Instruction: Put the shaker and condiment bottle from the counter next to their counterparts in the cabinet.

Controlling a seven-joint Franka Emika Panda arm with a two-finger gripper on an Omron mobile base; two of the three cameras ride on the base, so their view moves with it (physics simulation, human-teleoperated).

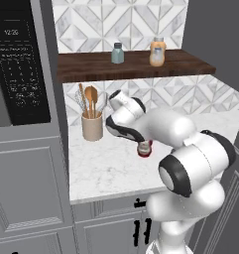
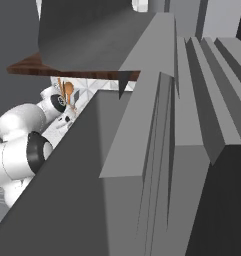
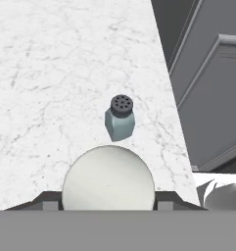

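Where the white arm (image 1: 165, 126) bends low over the marble surface (image 1: 103, 166), its jaws are closed on the small red sauce bottle (image 1: 144, 148). In the hand view the bottle's round white cap (image 3: 108, 179) sits between the two dark finger tips (image 3: 50, 201), which press against either side of it. From the left base view the bottle's red base looks to be standing on the surface, though contact cannot be told for sure. Just beyond the cap, the pale teal shaker (image 3: 120, 122) stands upright on the surface near its edge, apart from the bottle. Farther back, a beige crock of wooden utensils (image 1: 92, 126) stands by the tiled wall, to the right of a microwave (image 1: 19, 74). Above, on the dark wooden shelf (image 1: 86, 67), a second teal shaker (image 1: 118, 53) and an orange bottle (image 1: 157, 52) stand near each other, not touching.
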